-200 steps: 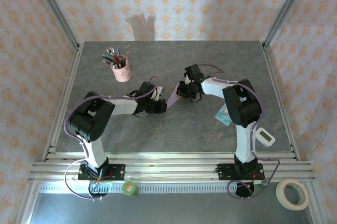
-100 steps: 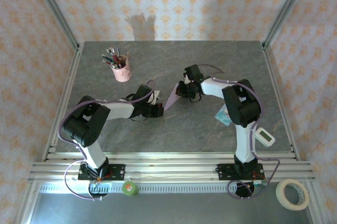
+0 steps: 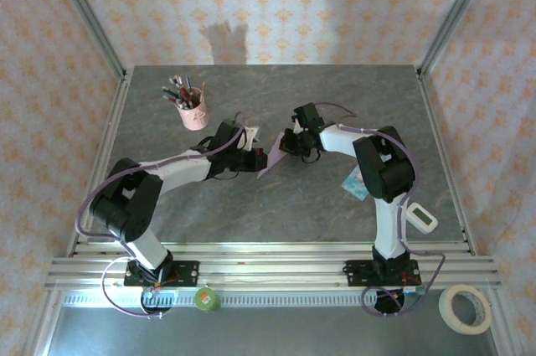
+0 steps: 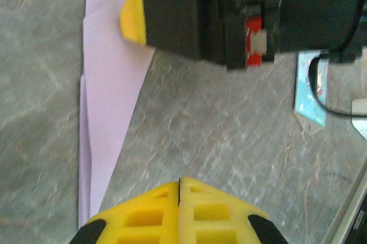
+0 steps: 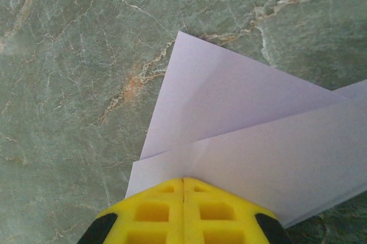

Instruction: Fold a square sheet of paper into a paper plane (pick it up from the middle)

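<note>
The left gripper [image 4: 179, 184] has its jaws clenched on nothing, just beside the long edge of the square sheet of paper [image 3: 271, 157], which lies part-folded in the middle of the tabletop [image 3: 335, 105] between the two arms. The right gripper [image 5: 183, 182], jaws also clenched, bears its tips on the upper flap, though whether it pins or pinches I cannot tell. With that single contact, a sideways push from the left could pivot the sheet and skew the crease, and the wrists are near enough to knock together.
</note>
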### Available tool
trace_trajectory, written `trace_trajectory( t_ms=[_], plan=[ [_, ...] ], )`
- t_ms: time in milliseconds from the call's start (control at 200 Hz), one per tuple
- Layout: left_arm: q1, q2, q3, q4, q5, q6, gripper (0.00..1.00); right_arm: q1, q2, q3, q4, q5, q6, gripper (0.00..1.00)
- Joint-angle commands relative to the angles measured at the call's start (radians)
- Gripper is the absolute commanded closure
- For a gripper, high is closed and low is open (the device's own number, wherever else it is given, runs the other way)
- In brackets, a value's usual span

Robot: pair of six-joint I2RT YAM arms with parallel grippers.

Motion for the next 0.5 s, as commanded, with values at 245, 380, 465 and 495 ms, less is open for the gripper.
trace_trajectory(
  t_ms=[245,380,465,495],
  plan=[
    [0.005,0.174,0.052,0.078,0.017,-0.044,1.00,-0.005,0.054,-0.053,-0.076,0.059,-0.021,1.00],
    [0.006,0.190,0.041,0.068,0.003,-0.037,1.00,-0.005,0.056,-0.055,-0.075,0.059,-0.022,1.00],
    [0.011,0.195,0.016,0.061,-0.014,-0.034,1.00,-0.004,0.056,-0.057,-0.074,0.060,-0.023,1.00],
    [0.013,0.198,0.005,0.065,-0.015,-0.037,1.00,-0.005,0.059,-0.057,-0.074,0.061,-0.023,1.00]
  ],
)
